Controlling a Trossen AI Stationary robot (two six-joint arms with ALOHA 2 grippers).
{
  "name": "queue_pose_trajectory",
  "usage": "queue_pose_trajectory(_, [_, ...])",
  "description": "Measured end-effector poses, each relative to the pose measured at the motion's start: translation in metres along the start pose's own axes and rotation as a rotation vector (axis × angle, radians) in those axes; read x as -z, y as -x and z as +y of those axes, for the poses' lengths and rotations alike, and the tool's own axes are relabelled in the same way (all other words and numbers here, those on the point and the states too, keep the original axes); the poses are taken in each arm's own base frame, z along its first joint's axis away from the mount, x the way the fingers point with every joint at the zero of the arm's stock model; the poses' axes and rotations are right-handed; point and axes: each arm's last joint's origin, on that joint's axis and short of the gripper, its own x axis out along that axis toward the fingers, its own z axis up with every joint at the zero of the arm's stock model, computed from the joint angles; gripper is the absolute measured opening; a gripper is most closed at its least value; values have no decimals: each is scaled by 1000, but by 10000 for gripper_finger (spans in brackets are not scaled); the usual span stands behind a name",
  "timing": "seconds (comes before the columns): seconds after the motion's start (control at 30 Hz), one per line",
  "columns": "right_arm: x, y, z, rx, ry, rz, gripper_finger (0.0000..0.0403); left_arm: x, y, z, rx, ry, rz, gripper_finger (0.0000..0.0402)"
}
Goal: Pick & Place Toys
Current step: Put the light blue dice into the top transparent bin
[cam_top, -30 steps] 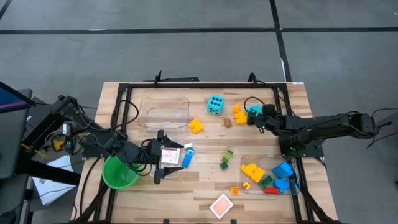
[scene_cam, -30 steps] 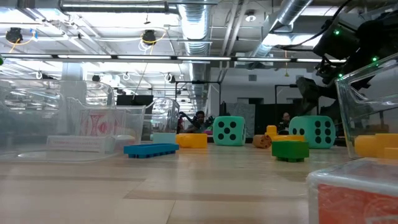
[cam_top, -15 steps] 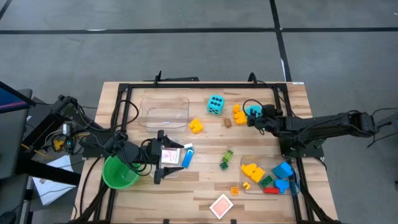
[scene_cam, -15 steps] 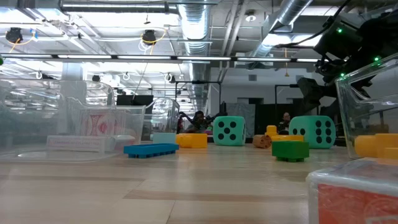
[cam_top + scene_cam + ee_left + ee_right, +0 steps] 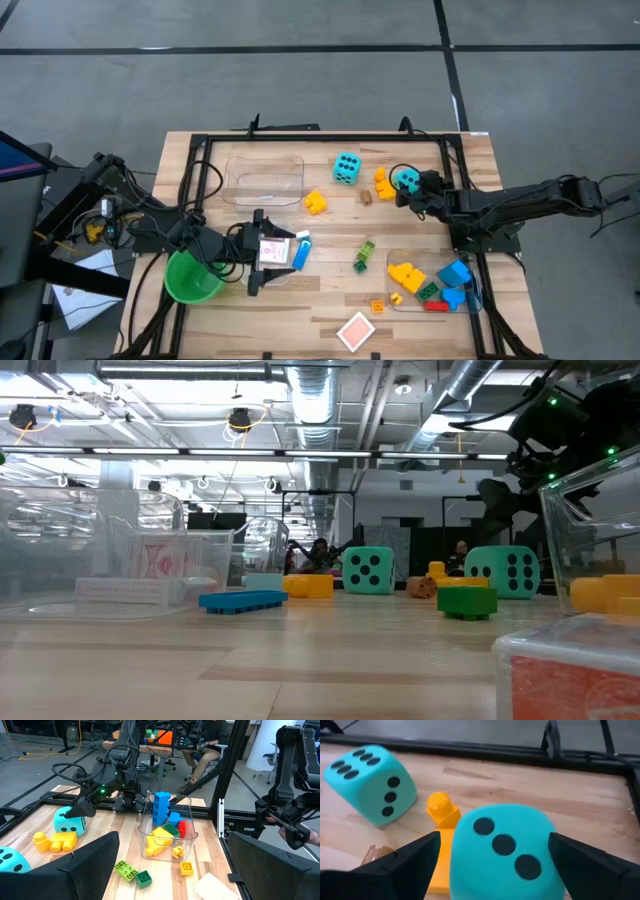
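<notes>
The cyan die (image 5: 502, 852) sat between your right gripper (image 5: 402, 190)'s wide-spread fingers, seemingly ungripped. Orange bricks (image 5: 384, 183) crowded just beside it; the second die (image 5: 346, 168) lay near. The bin (image 5: 470, 297) nearby held yellow, blue, green and red bricks. Your left gripper (image 5: 256, 251) waited splayed above a card.

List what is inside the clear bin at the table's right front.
The clear bin holds yellow bricks, blue bricks, a green brick and a red brick. Anything beneath them is covered.
</notes>
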Motion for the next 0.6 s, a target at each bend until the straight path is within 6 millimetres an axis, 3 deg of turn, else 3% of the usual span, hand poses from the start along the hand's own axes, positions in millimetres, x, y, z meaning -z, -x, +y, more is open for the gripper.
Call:
queue_pose_trajectory(0.33, [6, -10, 10, 59, 67, 5, 380, 0, 0, 0, 1, 2, -2, 369])
queue_pose_trajectory(0.6, [-9, -4, 32, 79, 141, 10, 380, 0, 0, 0, 0, 1, -2, 369])
